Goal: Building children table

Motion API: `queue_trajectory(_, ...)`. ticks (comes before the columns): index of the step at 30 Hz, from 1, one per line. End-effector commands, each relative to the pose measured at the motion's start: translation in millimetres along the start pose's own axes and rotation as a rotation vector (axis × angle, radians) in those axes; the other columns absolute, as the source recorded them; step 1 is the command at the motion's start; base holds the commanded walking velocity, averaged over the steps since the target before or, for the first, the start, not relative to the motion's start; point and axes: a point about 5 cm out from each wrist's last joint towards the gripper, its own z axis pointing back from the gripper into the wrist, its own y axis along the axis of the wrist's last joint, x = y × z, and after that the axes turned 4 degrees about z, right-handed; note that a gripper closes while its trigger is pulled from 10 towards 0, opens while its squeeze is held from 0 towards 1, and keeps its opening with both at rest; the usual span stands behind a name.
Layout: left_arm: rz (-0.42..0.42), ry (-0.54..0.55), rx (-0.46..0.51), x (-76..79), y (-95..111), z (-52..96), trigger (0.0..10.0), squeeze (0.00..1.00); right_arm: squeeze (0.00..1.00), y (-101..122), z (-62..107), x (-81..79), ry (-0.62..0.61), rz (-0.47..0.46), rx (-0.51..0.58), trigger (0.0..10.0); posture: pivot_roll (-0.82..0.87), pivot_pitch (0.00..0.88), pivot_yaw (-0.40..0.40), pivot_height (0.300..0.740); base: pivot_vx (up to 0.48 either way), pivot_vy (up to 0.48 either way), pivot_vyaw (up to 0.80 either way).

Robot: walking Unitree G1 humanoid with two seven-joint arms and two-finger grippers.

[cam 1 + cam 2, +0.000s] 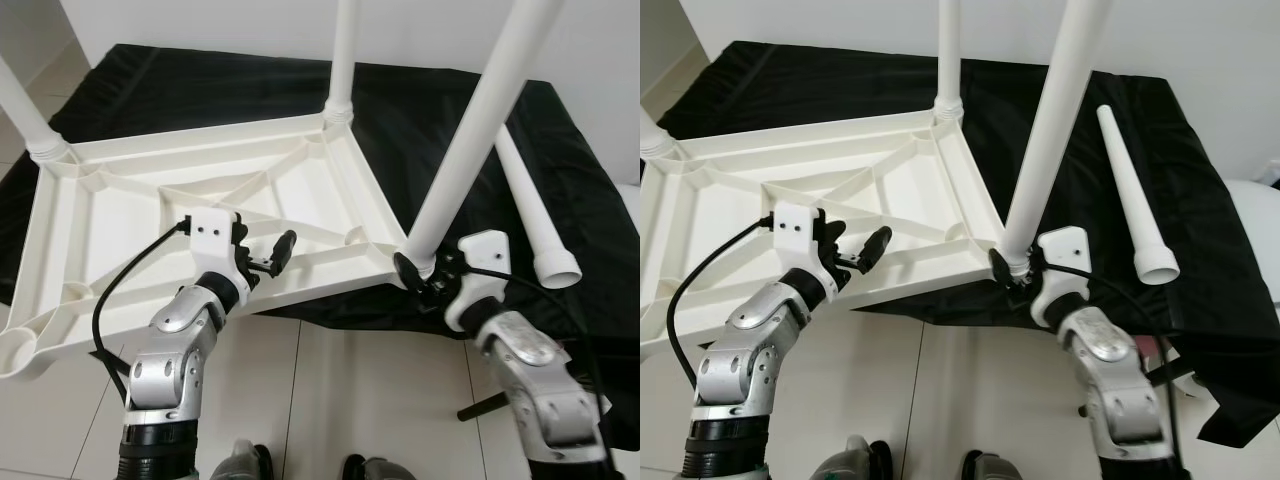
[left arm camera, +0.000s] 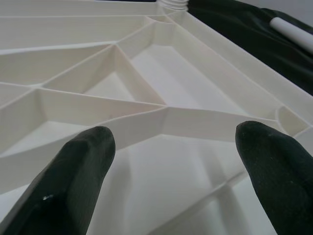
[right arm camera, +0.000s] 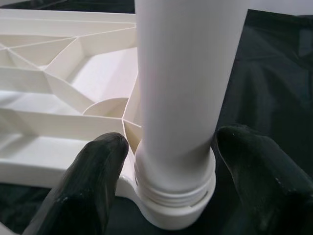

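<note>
The white plastic tabletop (image 1: 150, 200) lies upside down, ribs up, partly on a black cloth (image 1: 420, 120) and overhanging the floor. Three white legs stand in its corner sockets. My right gripper (image 1: 415, 270) is open around the base of the near right leg (image 1: 470, 130), with a finger on each side of the threaded collar (image 3: 176, 196). My left gripper (image 1: 262, 250) hovers open just over the tabletop's near rim, above the ribs (image 2: 161, 110), holding nothing. A loose fourth leg (image 1: 535, 215) lies on the cloth to the right.
The black cloth drapes over a low surface against a white wall. Pale tile floor (image 1: 340, 400) runs beneath the overhanging near edge, where my feet show. A white rounded object (image 1: 1260, 200) sits at the far right.
</note>
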Motion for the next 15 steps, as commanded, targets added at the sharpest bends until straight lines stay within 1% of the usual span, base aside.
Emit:
queue_trajectory(1, -0.038, -0.042, -0.017, 1.8, 0.3, 4.6, 10.0, 0.00, 0.00, 0.9, 15.2, -0.5, 0.060, 0.027, -0.026, 10.0, -0.02, 0.117, 0.002, 0.740, 0.000, 0.000, 0.00)
queue_trajectory(2, -0.038, -0.042, -0.017, 1.8, 0.3, 4.6, 10.0, 0.00, 0.00, 0.9, 15.2, -0.5, 0.060, 0.027, -0.026, 10.0, -0.02, 0.117, 0.002, 0.740, 0.000, 0.000, 0.00)
queue_trajectory(3, -0.049, -0.048, -0.016, 4.2, 1.9, 5.9, 10.0, 0.00, 0.00, -0.2, 22.5, -1.5, 0.095, 0.041, -0.046, 10.0, -0.02, 0.114, 0.008, 0.740, 0.000, 0.000, 0.00)
queue_trajectory(4, -0.049, -0.048, -0.016, 4.2, 1.9, 5.9, 10.0, 0.00, 0.00, -0.2, 22.5, -1.5, 0.095, 0.041, -0.046, 10.0, -0.02, 0.114, 0.008, 0.740, 0.000, 0.000, 0.00)
queue_trajectory(5, -0.056, -0.069, -0.022, 7.4, 2.5, 8.1, 10.0, 0.00, 0.00, -2.0, 30.1, -2.4, 0.125, 0.052, -0.068, 10.0, -0.03, 0.113, 0.013, 0.740, 0.000, 0.000, 0.00)
queue_trajectory(6, -0.056, -0.069, -0.022, 7.4, 2.5, 8.1, 10.0, 0.00, 0.00, -2.0, 30.1, -2.4, 0.125, 0.052, -0.068, 10.0, -0.03, 0.113, 0.013, 0.740, 0.000, 0.000, 0.00)
queue_trajectory(7, -0.055, -0.096, -0.038, 9.9, 1.8, 11.0, 10.0, 0.00, 0.00, -4.6, 36.8, -3.3, 0.150, 0.060, -0.093, 10.0, -0.03, 0.110, 0.019, 0.740, 0.000, 0.000, 0.00)
queue_trajectory(8, -0.055, -0.096, -0.038, 9.9, 1.8, 11.0, 10.0, 0.00, 0.00, -4.6, 36.8, -3.3, 0.150, 0.060, -0.093, 10.0, -0.03, 0.110, 0.019, 0.740, 0.000, 0.000, 0.00)
queue_trajectory(10, -0.067, -0.138, -0.051, 11.9, 2.4, 17.9, 10.0, 0.00, 0.00, -8.7, 47.1, -7.1, 0.196, 0.061, -0.130, 10.0, -0.03, 0.103, 0.027, 0.740, 0.000, 0.000, 0.00)
queue_trajectory(11, -0.070, -0.145, -0.058, 11.7, 2.5, 20.0, 10.0, 0.00, 0.00, -9.6, 49.6, -8.8, 0.211, 0.061, -0.138, 10.0, -0.03, 0.103, 0.027, 0.740, 0.000, 0.000, 0.00)
queue_trajectory(12, -0.070, -0.145, -0.058, 11.7, 2.5, 20.0, 10.0, 0.00, 0.00, -9.6, 49.6, -8.8, 0.211, 0.061, -0.138, 10.0, -0.03, 0.103, 0.027, 0.740, 0.000, 0.000, 0.00)
queue_trajectory(14, -0.062, -0.125, -0.075, 8.2, 0.4, 22.8, 10.0, 0.00, 0.00, -8.9, 49.2, -19.7, 0.256, 0.041, -0.124, 10.0, -0.03, 0.097, 0.030, 0.740, 0.000, 0.000, 0.00)
queue_trajectory(15, -0.062, -0.125, -0.075, 8.2, 0.4, 22.8, 10.0, 0.00, 0.00, -8.9, 49.2, -19.7, 0.256, 0.041, -0.124, 10.0, -0.03, 0.097, 0.030, 0.740, 0.000, 0.000, 0.00)
